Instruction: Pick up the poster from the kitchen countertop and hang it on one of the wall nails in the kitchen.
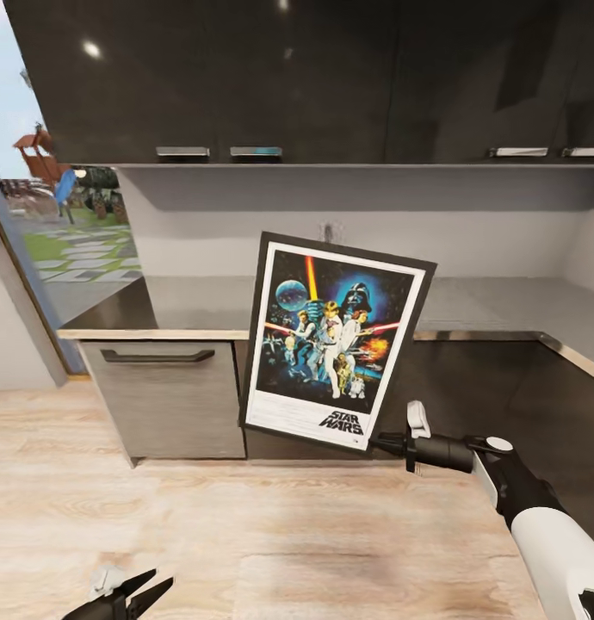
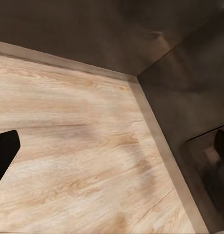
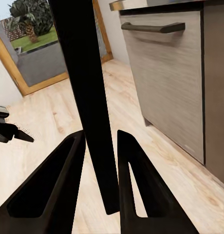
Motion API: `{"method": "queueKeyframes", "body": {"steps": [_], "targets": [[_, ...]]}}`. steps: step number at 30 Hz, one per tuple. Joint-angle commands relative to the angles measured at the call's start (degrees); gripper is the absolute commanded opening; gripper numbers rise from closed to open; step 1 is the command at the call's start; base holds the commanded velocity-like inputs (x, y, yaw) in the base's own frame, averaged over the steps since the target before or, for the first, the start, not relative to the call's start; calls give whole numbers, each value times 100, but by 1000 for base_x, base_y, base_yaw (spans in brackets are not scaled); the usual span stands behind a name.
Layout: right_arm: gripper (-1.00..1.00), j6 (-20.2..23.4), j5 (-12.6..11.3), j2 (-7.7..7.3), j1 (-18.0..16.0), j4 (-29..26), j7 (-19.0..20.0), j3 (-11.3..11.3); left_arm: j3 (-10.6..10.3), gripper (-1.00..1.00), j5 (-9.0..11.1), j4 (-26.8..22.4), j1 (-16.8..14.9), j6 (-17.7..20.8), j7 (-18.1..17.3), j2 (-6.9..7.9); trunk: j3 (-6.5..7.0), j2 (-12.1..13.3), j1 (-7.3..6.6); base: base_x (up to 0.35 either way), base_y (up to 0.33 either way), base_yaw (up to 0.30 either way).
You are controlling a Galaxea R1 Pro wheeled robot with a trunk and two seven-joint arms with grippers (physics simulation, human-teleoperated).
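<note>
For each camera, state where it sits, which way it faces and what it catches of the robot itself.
Head: high, facing forward and down at the kitchen countertop; right gripper holds the poster, left gripper low.
Left wrist: on the left arm, facing the wood floor.
Right wrist: on the right arm, along jaws clamping the poster's edge.
Shared: poster, floor.

I'm seeing dark glossy wall cabinets (image 1: pixel 245 77) hanging overhead. A grey drawer front (image 1: pixel 163 396) with a black handle (image 1: pixel 157 356) is standing on the pale wood floor (image 1: pixel 245 542).
</note>
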Motion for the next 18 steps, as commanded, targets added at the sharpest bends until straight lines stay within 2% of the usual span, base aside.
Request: {"method": "queueKeyframes", "body": {"steps": [1, 6, 13, 14, 18], "targets": [[-100, 6, 25, 2, -3, -4, 21, -23, -44, 100, 56, 6, -8, 0, -3, 8, -6, -3, 0, -42, 27, 291], [-100, 7, 30, 2, -3, -4, -8, -16, -44, 100, 58, 14, -8, -1, -4, -20, -6, -3, 0, -124, 134, 291], [-100, 7, 34, 2, -3, -4, -29, -14, -35, 100, 59, 16, -8, 0, -3, -36, -9, -3, 0, -172, 251, 288], [-100, 7, 34, 6, -3, -4, -135, -13, -35, 100, 59, 16, -8, 8, -6, -36, -10, -3, 0, -159, 269, 262], [-100, 12, 34, 10, -3, -4, -202, -12, -35, 100, 59, 16, -8, 13, -6, -36, -13, -3, 0, -139, 274, 94]]}}
